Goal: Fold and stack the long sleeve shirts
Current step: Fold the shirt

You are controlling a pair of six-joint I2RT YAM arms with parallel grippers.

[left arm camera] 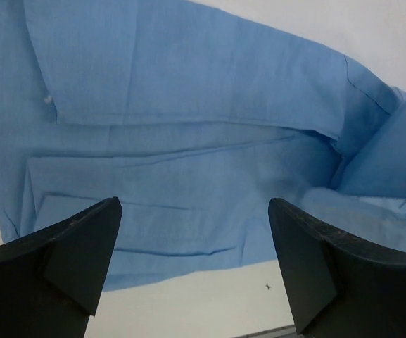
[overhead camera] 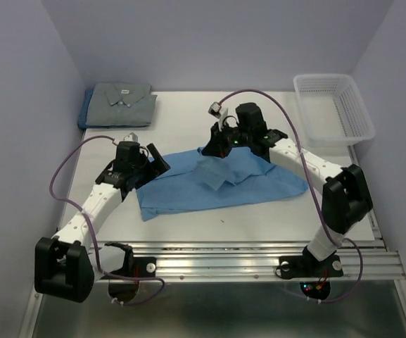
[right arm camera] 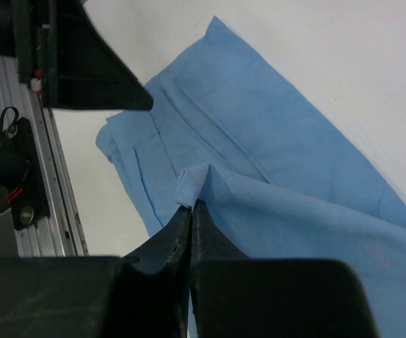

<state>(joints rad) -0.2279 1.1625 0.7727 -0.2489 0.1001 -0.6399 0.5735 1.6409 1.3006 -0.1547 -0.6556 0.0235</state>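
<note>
Light blue shirt (overhead camera: 220, 184): we see it spread mid-table (overhead camera: 188, 229), partly folded.
Right gripper (right arm camera: 191, 210): our jaws are pinched tight on a raised fold of that shirt.
Left gripper (left arm camera: 195, 260): jaws wide apart over the shirt's left end, gripping nothing.
Grey shirt (overhead camera: 124, 102): folded, far left corner, on a darker blue shirt (overhead camera: 84, 116).
Basket (overhead camera: 333, 109): far right corner.

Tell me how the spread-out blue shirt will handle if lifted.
Probably floppy: the light blue shirt lies in soft creases and folds over where the right gripper pinches it. Likely light: that small pinch lifts its edge.
</note>
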